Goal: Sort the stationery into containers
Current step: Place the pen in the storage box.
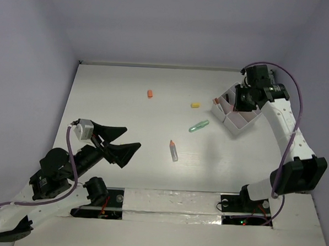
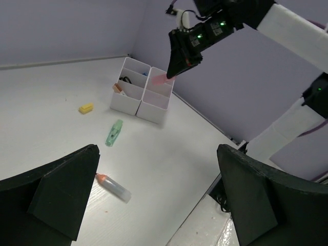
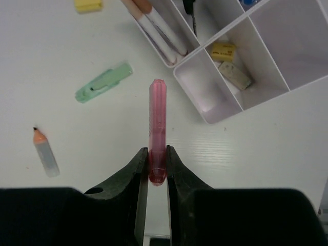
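Note:
My right gripper (image 3: 157, 154) is shut on one end of a translucent pink tube (image 3: 158, 115), which it holds above the table just left of the white organiser tray (image 3: 207, 114). The left wrist view shows that pink tube (image 2: 160, 79) hanging over the tray. On the table lie a green clip (image 1: 198, 126), an orange-capped grey tube (image 1: 174, 150), a yellow piece (image 1: 195, 105) and an orange piece (image 1: 150, 93). My left gripper (image 1: 132, 138) stands wide open at the near left, with nothing between its fingers.
The tray holds pens (image 3: 156, 31), a yellow eraser (image 3: 224, 50), a pale eraser (image 3: 236, 76) and a black scissors handle (image 3: 190, 7). Purple walls close off the back and sides. A taped strip (image 1: 171, 203) runs along the near table edge.

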`<state>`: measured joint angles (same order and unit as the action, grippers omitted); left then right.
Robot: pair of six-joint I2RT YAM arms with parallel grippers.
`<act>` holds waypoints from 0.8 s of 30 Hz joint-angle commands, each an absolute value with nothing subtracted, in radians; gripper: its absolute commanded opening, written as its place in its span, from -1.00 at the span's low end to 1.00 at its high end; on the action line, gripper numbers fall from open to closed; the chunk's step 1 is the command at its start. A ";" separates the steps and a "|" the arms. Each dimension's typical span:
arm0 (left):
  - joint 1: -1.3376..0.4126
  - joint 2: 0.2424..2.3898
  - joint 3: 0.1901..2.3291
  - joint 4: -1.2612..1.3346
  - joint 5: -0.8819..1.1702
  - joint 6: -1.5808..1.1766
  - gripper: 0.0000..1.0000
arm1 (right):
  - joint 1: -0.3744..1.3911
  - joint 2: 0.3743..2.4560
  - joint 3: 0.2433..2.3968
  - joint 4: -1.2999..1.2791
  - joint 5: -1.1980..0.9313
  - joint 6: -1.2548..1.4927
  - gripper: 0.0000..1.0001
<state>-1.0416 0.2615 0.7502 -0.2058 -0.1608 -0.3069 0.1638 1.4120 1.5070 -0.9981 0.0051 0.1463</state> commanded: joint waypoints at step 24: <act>-1.046 0.250 0.730 -0.155 -0.067 -0.285 0.98 | 0.130 1.712 1.603 -1.098 0.259 0.126 -1.00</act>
